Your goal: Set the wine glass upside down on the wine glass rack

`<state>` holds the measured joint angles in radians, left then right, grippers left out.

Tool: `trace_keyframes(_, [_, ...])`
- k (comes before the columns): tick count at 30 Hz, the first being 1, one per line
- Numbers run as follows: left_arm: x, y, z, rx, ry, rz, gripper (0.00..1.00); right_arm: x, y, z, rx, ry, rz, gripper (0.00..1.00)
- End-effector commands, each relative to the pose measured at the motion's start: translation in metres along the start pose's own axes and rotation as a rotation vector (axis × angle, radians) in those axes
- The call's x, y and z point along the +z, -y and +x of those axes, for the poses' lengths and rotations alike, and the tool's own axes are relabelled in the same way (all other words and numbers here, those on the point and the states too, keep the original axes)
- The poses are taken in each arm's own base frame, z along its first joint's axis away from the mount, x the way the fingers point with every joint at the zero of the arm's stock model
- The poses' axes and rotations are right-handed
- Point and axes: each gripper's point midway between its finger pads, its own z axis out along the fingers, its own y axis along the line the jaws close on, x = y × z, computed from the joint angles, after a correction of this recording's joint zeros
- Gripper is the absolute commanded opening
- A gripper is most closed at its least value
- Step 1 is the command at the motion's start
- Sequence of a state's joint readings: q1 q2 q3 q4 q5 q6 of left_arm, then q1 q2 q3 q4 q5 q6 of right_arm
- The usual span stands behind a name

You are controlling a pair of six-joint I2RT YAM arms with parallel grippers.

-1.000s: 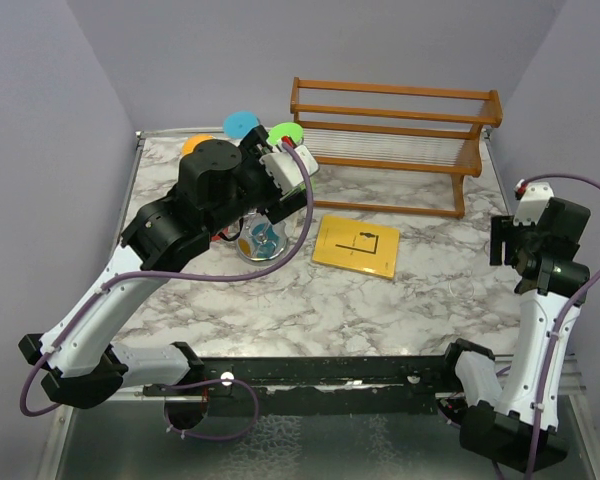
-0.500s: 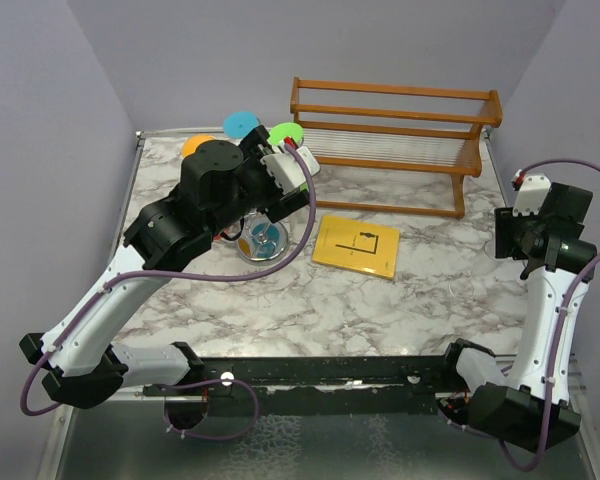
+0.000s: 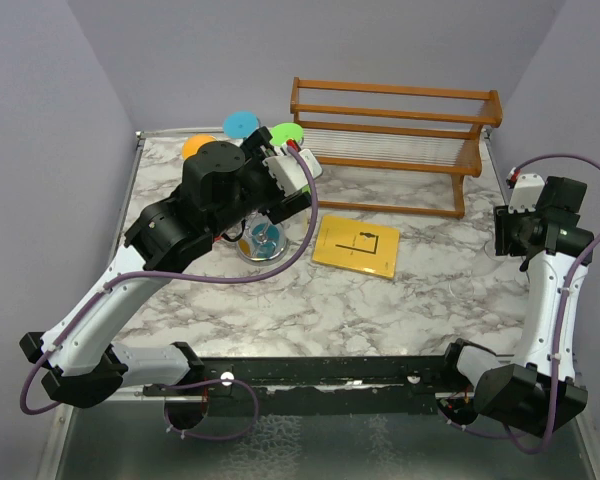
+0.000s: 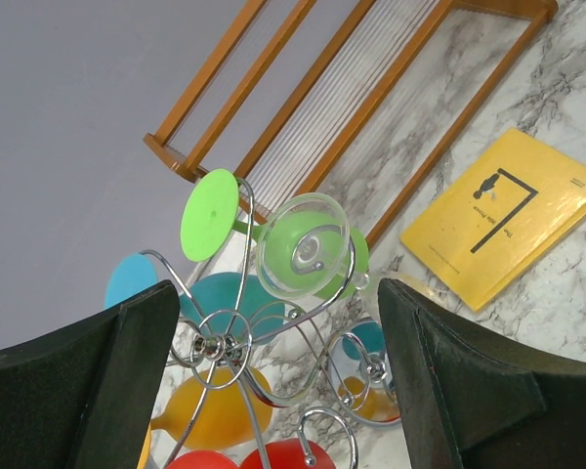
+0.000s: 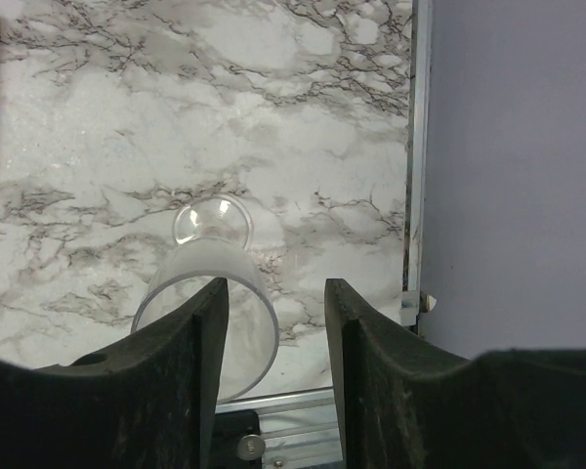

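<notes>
Top view: the left arm hides most of the wine glass rack [image 3: 263, 243] on the bench [image 3: 400, 300], only its shiny base showing; the left wrist view shows its looping wire arms hung with coloured glasses [image 4: 308, 244] in green, teal, orange and red; left pincer [image 4: 278, 288] spread wide above them. The clear wine glass [image 5: 210, 264] shows clearly in the right wrist view only, by the bench's right edge, rim nearest the camera, foot beyond; right pincer [image 5: 275, 285] fingers apart, nothing visibly pinched. Since a second ago the right wrist has shifted back and its cable loops higher; left arm unmoved.
</notes>
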<state>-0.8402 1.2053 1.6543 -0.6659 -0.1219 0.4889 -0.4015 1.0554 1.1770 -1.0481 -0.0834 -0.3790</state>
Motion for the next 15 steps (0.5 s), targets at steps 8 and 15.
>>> trace_keyframes(8, [0.003,-0.005,-0.005,0.011,0.009,-0.028,0.86,0.012,-0.006,0.002,-0.026,-0.01,-0.05,0.29])
trace_keyframes(15, [0.004,-0.006,-0.005,0.008,0.008,-0.027,0.86,0.016,-0.014,0.003,-0.036,-0.018,-0.102,0.16])
